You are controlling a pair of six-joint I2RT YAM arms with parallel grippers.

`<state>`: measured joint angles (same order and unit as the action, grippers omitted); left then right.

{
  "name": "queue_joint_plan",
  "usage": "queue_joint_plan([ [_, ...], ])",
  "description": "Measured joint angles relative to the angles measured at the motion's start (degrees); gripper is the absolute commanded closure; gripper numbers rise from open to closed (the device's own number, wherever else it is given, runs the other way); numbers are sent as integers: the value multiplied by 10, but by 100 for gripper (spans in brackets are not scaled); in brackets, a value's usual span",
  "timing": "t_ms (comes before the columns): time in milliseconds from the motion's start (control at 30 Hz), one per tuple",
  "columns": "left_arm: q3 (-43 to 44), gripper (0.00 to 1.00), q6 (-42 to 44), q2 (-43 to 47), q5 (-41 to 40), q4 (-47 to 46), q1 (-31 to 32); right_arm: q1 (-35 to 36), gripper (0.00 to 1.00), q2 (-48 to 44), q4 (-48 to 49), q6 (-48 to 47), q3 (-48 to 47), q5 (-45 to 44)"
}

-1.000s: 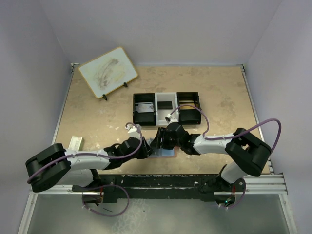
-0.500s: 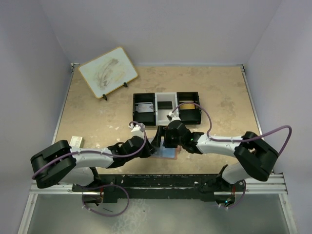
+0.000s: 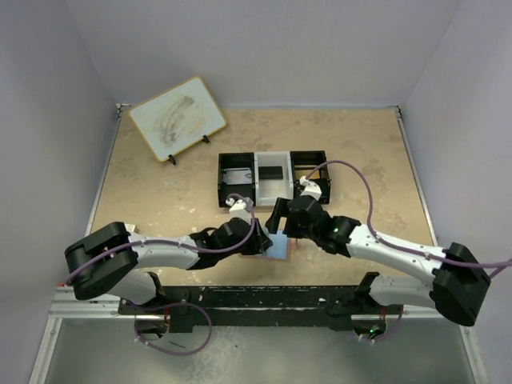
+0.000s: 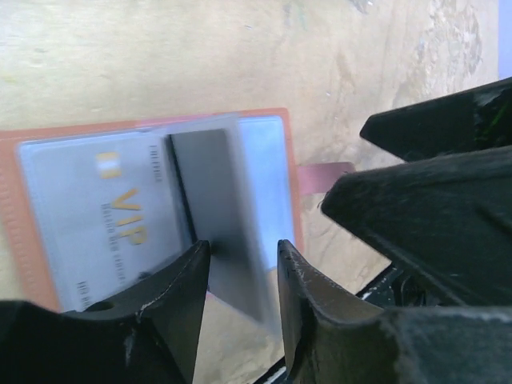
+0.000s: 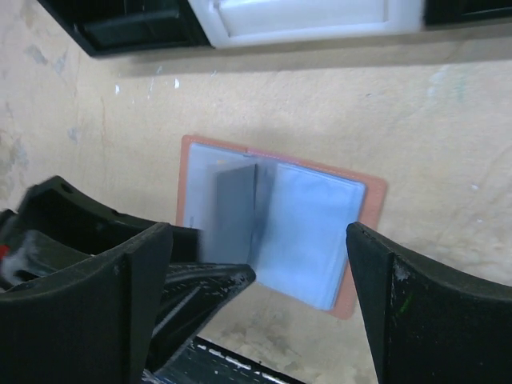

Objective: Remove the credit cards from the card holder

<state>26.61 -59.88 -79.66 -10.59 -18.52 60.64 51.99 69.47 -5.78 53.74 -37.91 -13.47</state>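
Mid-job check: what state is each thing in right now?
card holder: lying open
VIP card: tucked in its slot
grey card: tilted up from the holder, between the left jaws
left gripper: jaws apart astride the grey card; grip unclear
right gripper: jaws wide open, empty

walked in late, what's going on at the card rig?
Both arms are over the card holder, which lies open on the table. The left gripper is down at it, jaws apart, with a dark grey card showing in the gap; no clear pinch, and the card is not yet clear of the holder. A VIP card sits in its slot. The right gripper hovers wide open above, holding nothing.
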Motion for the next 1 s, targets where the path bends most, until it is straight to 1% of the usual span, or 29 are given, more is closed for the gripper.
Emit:
queue_joint_plan([
  [167,59,60,14,-47,-1,14,34,-3,7,-90,-42,24,22,-52],
  [300,102,58,23,-78,-17,38,66,-4,6,-149,-65,45,48,-75],
  [467,115,57,25,-86,-37,56,88,-6,7,-198,-69,57,81,-80],
  [533,115,57,25,-85,-45,67,89,-6,9,-206,-59,57,92,-75],
  [633,115,57,26,-68,-64,90,90,-6,17,-207,-34,56,103,-58],
  [733,113,56,27,-24,-91,114,92,-6,27,-199,2,56,111,-35],
  [800,104,52,26,20,-116,127,92,-6,32,-185,27,54,113,-18],
  [867,91,51,24,56,-137,137,92,-6,40,-162,53,54,113,-3],
  [1000,75,51,24,75,-158,148,92,-6,51,-116,79,55,113,14],
])
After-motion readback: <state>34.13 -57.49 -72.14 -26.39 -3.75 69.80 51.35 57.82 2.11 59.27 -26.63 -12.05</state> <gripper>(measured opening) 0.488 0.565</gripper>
